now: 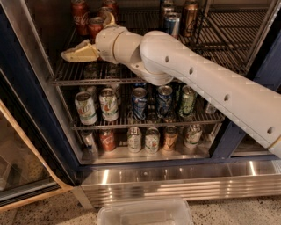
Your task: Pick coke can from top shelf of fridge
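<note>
Four red coke cans stand at the back left of the top shelf (pixel 228 30) of the fridge (pixel 19 92): one at the far left (pixel 79 15), one in front (pixel 95 27), two behind (pixel 112 5). My gripper (pixel 88 35) is at the left end of that wire shelf, on my white arm that reaches in from the right. It is open. One cream finger (pixel 81 52) lies low in front of the front coke can, the other finger (pixel 107 18) stands behind it to the right. The front can sits between them.
A slim blue-and-silver can (pixel 172 22) and a brown can (pixel 191 13) stand at the shelf's back middle. Lower racks hold several mixed cans (pixel 108 104). A steel base strip (pixel 175 182) runs below. A clear plastic bin (pixel 145 213) lies on the floor, and the open door (pixel 22 176) is at the left.
</note>
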`<state>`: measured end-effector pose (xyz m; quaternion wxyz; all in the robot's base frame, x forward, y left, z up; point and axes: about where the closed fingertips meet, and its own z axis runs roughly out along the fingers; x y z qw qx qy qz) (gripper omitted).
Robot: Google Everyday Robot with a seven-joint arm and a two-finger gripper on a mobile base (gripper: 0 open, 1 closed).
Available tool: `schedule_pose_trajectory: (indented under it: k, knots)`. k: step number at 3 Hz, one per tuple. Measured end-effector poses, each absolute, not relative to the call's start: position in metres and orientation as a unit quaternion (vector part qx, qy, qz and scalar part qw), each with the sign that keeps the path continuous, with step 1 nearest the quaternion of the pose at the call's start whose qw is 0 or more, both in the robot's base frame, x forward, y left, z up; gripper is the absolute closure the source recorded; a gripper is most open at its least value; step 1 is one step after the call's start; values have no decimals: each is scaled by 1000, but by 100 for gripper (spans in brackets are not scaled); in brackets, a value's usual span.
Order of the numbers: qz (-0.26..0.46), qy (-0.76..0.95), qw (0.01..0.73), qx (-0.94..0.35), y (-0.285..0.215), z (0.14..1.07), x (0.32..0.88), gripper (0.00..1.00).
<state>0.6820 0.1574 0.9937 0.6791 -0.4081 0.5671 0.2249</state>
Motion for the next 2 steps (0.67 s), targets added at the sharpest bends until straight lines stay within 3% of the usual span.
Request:
schedule_pose_trajectory:
  k: [2]
  knots:
    - [205, 623, 675, -338, 144, 980, 680, 0]
